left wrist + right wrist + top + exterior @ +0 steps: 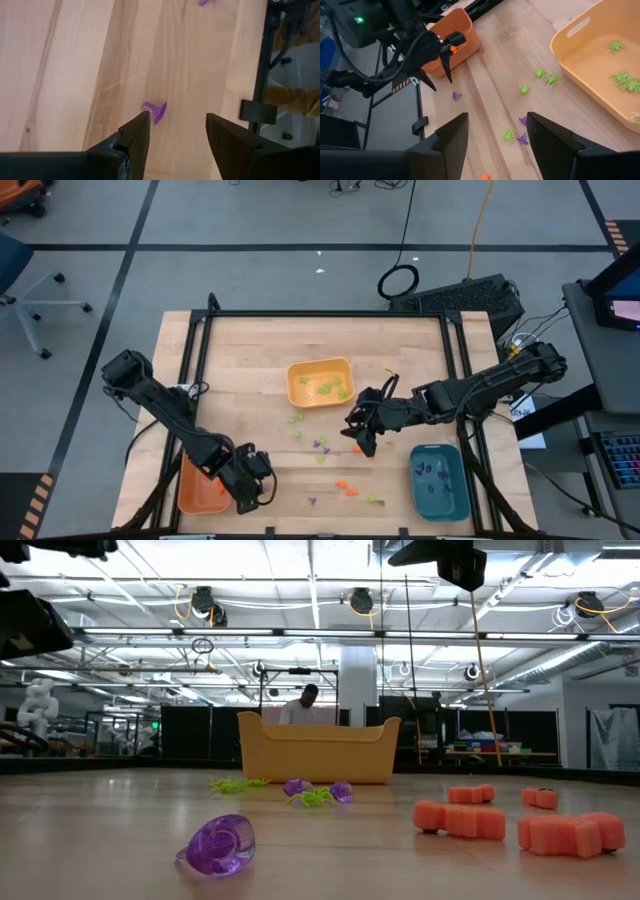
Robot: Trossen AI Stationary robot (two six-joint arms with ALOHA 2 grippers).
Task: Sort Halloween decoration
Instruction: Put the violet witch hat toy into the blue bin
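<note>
Both grippers (pixel 252 492) (pixel 360 430) open above scattered, seemingly spider-shaped decorations (pixel 322 445).

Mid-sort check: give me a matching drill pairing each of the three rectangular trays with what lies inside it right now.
Things:
1. yellow rectangular tray
2. teal rectangular tray
3. orange rectangular tray

Contents:
A. tiny purple pieces
B. tiny light green spider pieces
C. contents hidden by the left gripper

Pairs: 1-B, 2-A, 3-C

The orange tray (pixel 200 490) lies partly hidden under the left arm (pixel 165 408).
</note>
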